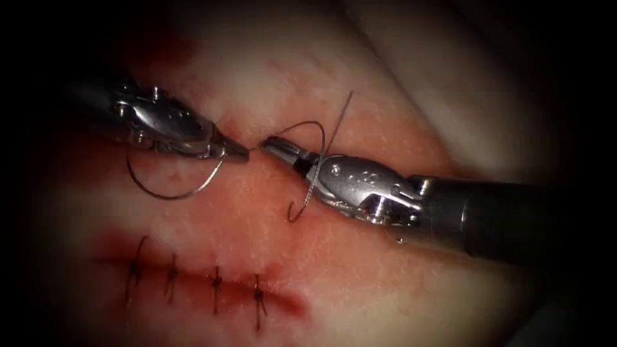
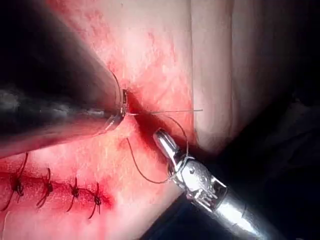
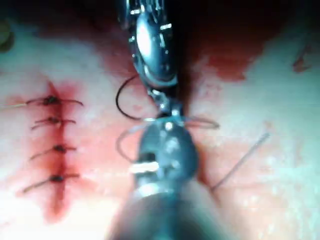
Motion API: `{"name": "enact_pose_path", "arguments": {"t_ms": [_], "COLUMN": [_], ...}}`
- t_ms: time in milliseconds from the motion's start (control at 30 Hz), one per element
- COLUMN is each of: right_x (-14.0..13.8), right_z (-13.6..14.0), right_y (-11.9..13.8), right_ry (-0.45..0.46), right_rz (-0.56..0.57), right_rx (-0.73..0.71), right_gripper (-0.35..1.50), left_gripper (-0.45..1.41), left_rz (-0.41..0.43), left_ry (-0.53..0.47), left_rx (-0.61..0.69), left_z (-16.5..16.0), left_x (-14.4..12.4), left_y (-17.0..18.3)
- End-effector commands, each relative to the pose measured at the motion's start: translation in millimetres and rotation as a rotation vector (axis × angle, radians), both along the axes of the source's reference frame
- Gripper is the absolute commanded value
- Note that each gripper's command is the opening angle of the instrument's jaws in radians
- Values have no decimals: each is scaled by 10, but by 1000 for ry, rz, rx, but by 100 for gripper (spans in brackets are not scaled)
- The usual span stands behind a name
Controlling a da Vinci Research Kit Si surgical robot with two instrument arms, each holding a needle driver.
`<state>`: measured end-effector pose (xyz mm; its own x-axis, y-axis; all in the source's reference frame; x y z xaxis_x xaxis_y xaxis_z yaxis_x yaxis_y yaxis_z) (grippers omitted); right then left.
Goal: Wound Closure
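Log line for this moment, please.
left tool: shut on needle near its end | right tool: shut on thread | needle: clear of tissue

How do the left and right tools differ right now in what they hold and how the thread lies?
Left silver needle driver, jaws shut, grips the curved steel needle near one end, clear of the pale tissue. Right silver needle driver, jaws shut, holds the thin dark thread, which loops around it. Both hover above the stitched cut, tips nearly meeting.

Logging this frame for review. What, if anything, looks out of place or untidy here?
Nothing is damaged. The left tool holds the curved needle clear of the tissue. Thread loops around the right tool. Red fluid stains the stitched cut.
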<state>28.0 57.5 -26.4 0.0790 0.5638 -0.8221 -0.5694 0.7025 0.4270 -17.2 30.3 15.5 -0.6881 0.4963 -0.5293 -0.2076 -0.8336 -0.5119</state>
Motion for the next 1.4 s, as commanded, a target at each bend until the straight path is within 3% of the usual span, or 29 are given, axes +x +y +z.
{"name": "enact_pose_path", "arguments": {"t_ms": [33, 233, 300, 333, 400, 467, 1033, 1400], "right_x": [5, 10, 12, 12, 13, 13, 28, 29], "right_z": [3, 2, 5, 6, 8, 11, 30, 32], "right_y": [1, 9, 11, 11, 11, 11, -5, -14], "right_ry": [-2, -19, -33, -50, -68, -92, -140, -107], "right_rz": [10, 37, 61, 77, 81, 71, -24, -113], "right_rx": [-7, -32, -36, -43, -37, -23, 13, 27], "right_gripper": [-35, -35, 19, 54, 88, 108, 108, 103], "left_gripper": [-35, -35, -35, -35, -35, -35, -35, -35], "left_rz": [2, 8, 14, 18, 24, 23, 25, 97], "left_ry": [2, 41, 43, 46, 48, 59, 81, 127], "left_rx": [3, 11, 15, 18, 22, 19, -47, -168], "left_z": [-1, -39, -55, -62, -68, -75, -123, -95], "left_x": [-4, -20, -26, -27, -27, -23, -4, -1], "left_y": [-3, -26, -35, -36, -38, -36, 6, 66]}}
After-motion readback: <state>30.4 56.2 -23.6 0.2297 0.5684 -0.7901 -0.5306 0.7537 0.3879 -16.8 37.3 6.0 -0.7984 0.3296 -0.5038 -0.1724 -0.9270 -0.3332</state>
